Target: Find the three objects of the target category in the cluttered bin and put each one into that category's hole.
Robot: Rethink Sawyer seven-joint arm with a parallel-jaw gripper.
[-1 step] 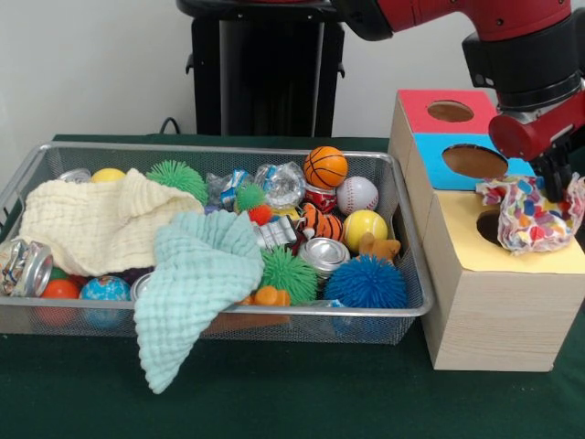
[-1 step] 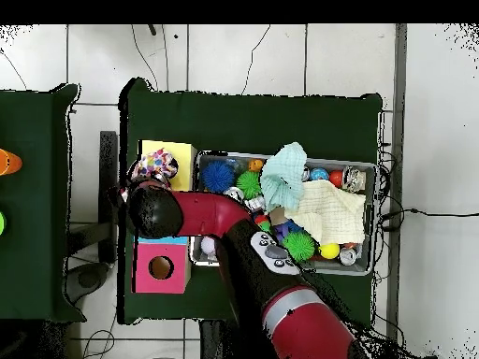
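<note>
Claw [image 1: 554, 194] pinches crumpled speckled cloth [image 1: 528, 212] over yellow hole [image 1: 491, 226].

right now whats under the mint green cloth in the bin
The mint green cloth drapes over the wire bin's front rim. At its edges show an orange toy, a green spiky ball and a crushed can. Whatever lies beneath its middle is hidden.

— What sort of place am I working in?

— A robot lab or test room, by the look of it. My red and black arm [image 1: 475, 27] rises from a black pedestal [image 1: 265, 69] at a table under a green cloth [image 1: 274, 393].

— What else shows it?

— A wooden sorting box [image 1: 494, 302] with colour-coded holes beside a wire mesh bin [image 1: 402, 274] of toys, cables [image 2: 421, 213] trailing over a pale tiled floor [image 2: 234, 56], and a plain bare wall [image 1: 91, 64].
</note>
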